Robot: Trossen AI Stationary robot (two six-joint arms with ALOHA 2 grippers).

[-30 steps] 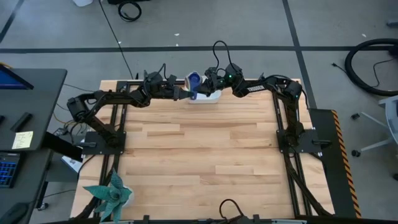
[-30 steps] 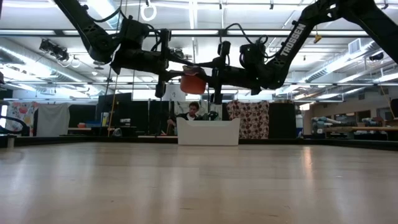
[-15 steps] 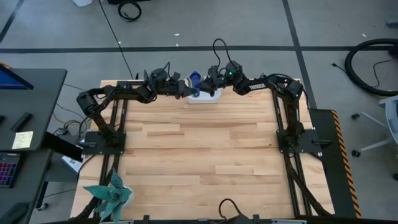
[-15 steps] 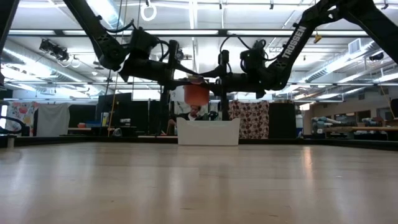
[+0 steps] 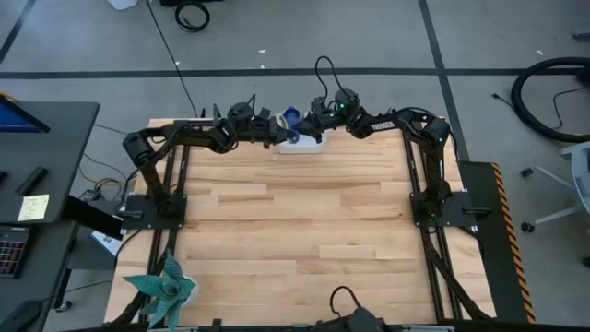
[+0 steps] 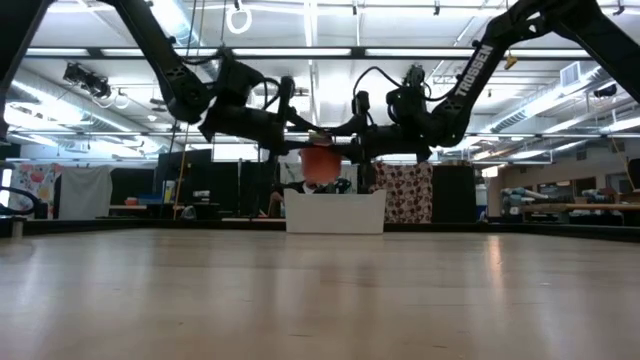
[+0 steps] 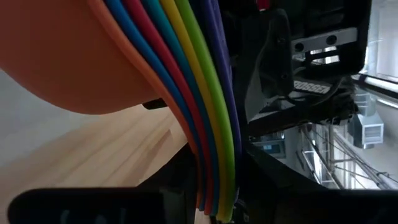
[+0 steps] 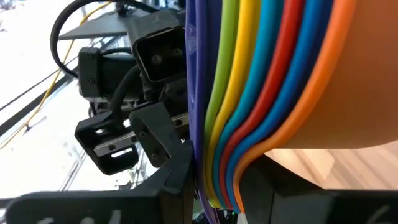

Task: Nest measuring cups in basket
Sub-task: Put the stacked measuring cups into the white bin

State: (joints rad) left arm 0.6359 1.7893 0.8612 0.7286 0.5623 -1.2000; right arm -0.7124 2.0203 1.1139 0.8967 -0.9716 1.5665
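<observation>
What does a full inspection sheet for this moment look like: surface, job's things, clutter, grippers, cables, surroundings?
Surface: wooden table, bare over most of its area.
Job's things: nested measuring cups held in the air just above the white basket at the table's far edge; stacked handles show orange, red, blue, yellow, green, purple.
Clutter: teal plant-like ornament at the near left corner.
Grippers: left gripper and right gripper meet at the cup stack from opposite sides, over the basket; both look closed on the handles.
Cables: black loops over both arm wrists; coiled cable on the floor.
Surroundings: desk at left, grey floor, workshop room behind.
</observation>
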